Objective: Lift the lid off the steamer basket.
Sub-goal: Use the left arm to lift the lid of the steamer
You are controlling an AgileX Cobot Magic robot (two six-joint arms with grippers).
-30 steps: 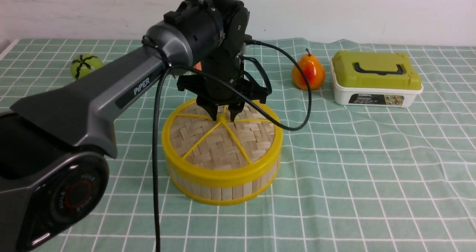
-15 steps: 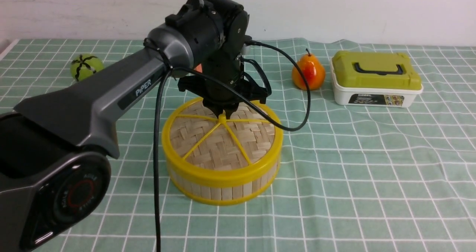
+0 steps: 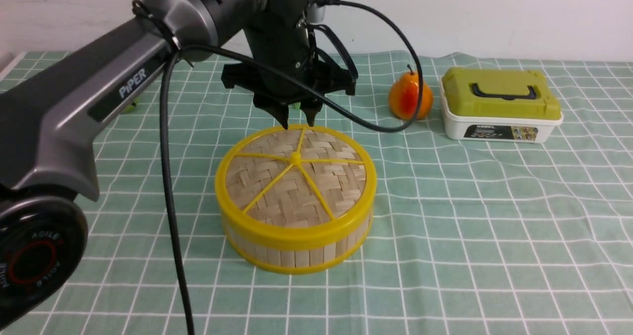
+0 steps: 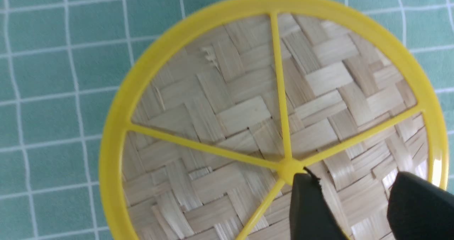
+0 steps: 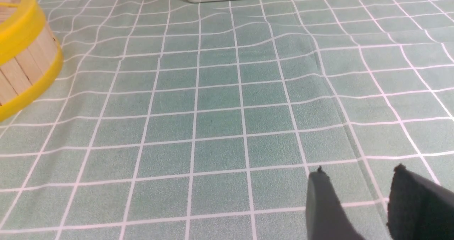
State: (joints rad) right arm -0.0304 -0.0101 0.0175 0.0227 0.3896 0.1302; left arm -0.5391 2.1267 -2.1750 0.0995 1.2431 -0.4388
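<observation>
Though parted and empty, black left claw (image 3: 298,123) above round woven-bamboo lid (image 3: 295,189), yellow-rimmed.

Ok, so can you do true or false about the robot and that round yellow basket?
1. The flat woven bamboo lid with the yellow rim sits on the round bamboo-slat steamer basket. True.
2. The left gripper is squeezing the lid. False: its jaws are open and grip nothing, above the lid.
3. The orange-red pear stands between the basket and the white plastic box with the olive-green top. True.
4. The right gripper holds a ball. False: it is open and empty over the green checked cloth.
</observation>
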